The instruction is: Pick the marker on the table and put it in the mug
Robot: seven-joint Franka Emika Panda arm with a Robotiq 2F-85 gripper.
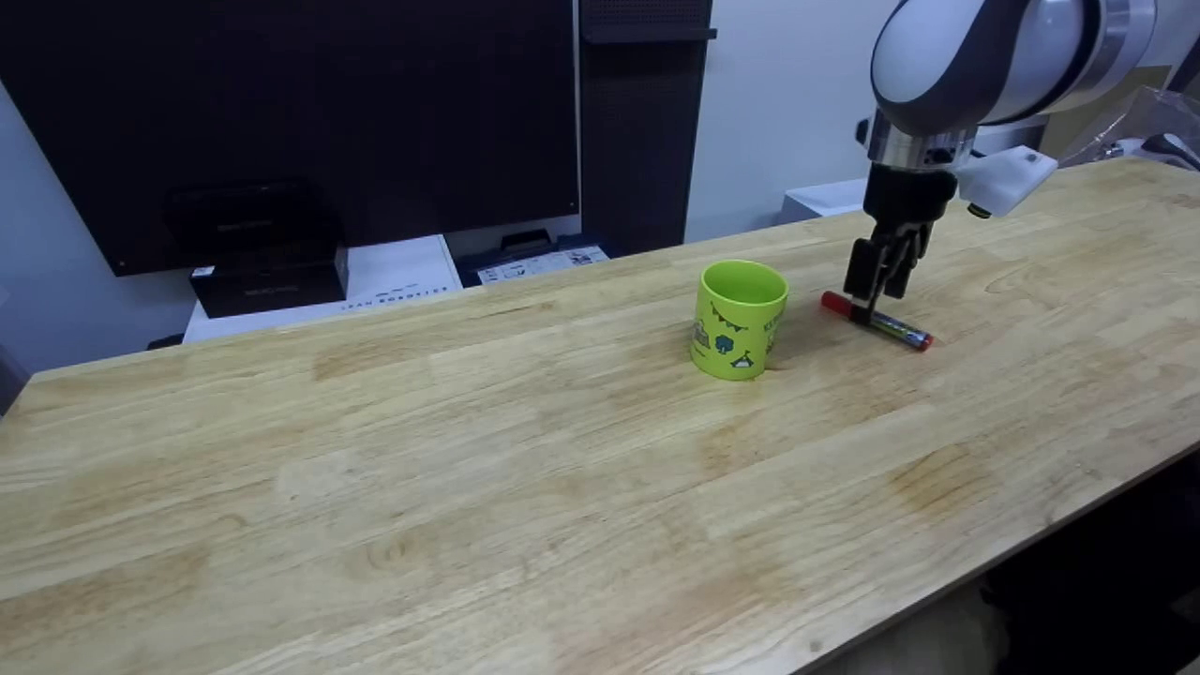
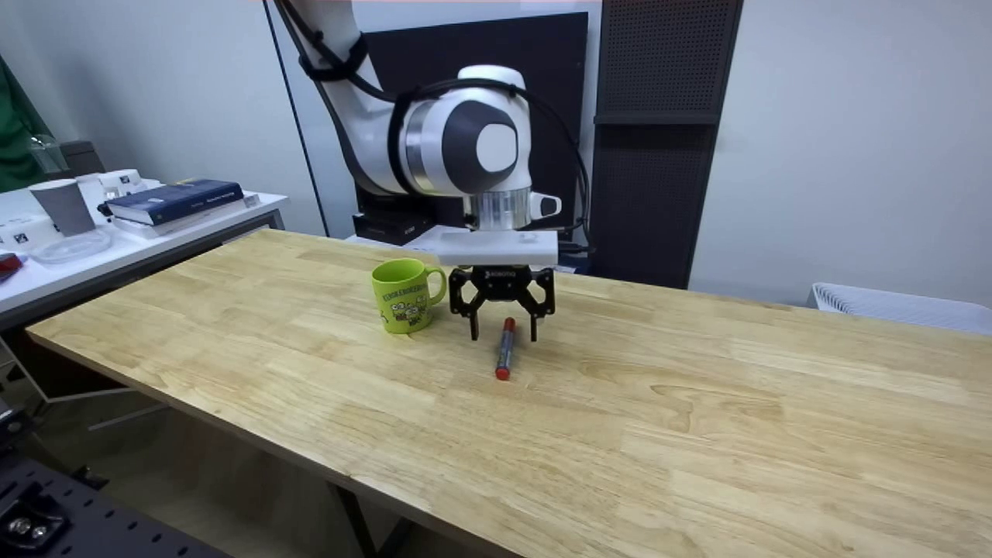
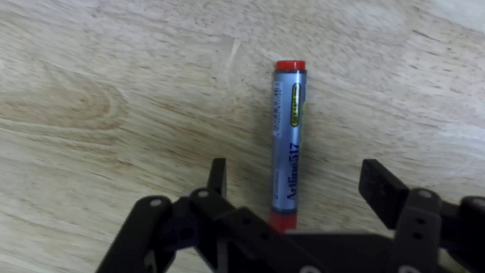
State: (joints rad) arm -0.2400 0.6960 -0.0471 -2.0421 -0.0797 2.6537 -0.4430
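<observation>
Marker [image 2: 506, 349] lies on the table [image 2: 666, 449] between the jaws, which are spread, one on its left and one on its right in an exterior view. Its long axis runs near to far, across their closing line, so a straight pinch seems well prepared. The mug [image 2: 403, 298] stands just beside, at left.
</observation>
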